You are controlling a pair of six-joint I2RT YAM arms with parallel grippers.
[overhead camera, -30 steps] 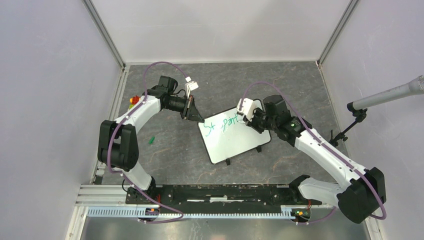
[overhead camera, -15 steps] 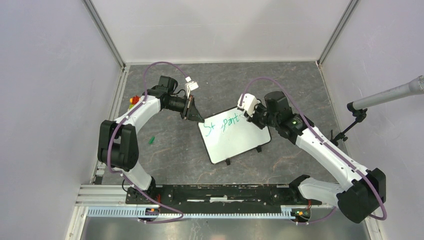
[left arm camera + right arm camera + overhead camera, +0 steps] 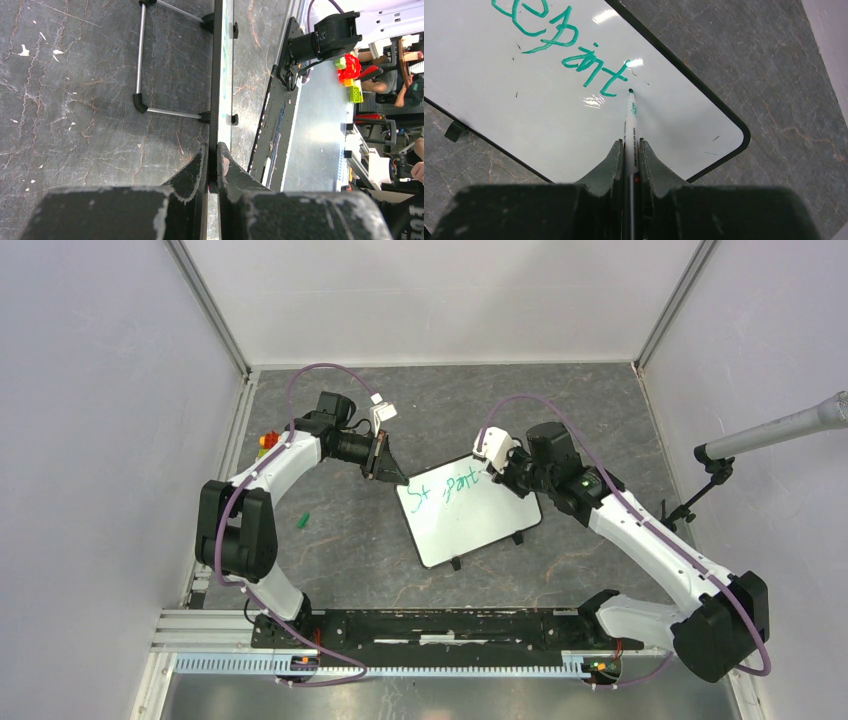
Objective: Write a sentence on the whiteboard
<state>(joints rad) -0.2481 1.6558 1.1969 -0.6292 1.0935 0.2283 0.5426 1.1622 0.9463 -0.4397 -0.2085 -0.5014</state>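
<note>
The whiteboard (image 3: pixel 470 522), white with a thin black frame, lies tilted on the table's middle. Green words (image 3: pixel 448 488) run along its upper part; they also show in the right wrist view (image 3: pixel 569 50). My left gripper (image 3: pixel 393 476) is shut on the board's upper left edge, seen edge-on as a dark strip (image 3: pixel 216 75) in the left wrist view (image 3: pixel 212 155). My right gripper (image 3: pixel 629 150) is shut on a green marker (image 3: pixel 630 130), whose tip rests just right of the last letter, near the board's (image 3: pixel 684 135) top right corner. It also shows from above (image 3: pixel 497 472).
A small green cap (image 3: pixel 302 520) lies on the dark table left of the board. Red and yellow bricks (image 3: pixel 268 440) sit by the left wall. A microphone stand (image 3: pixel 715 475) leans in from the right. The board's wire stand (image 3: pixel 142 60) shows in the left wrist view.
My right gripper with the marker has shifted a little up toward the board's top edge. The left gripper and the board have not moved.
</note>
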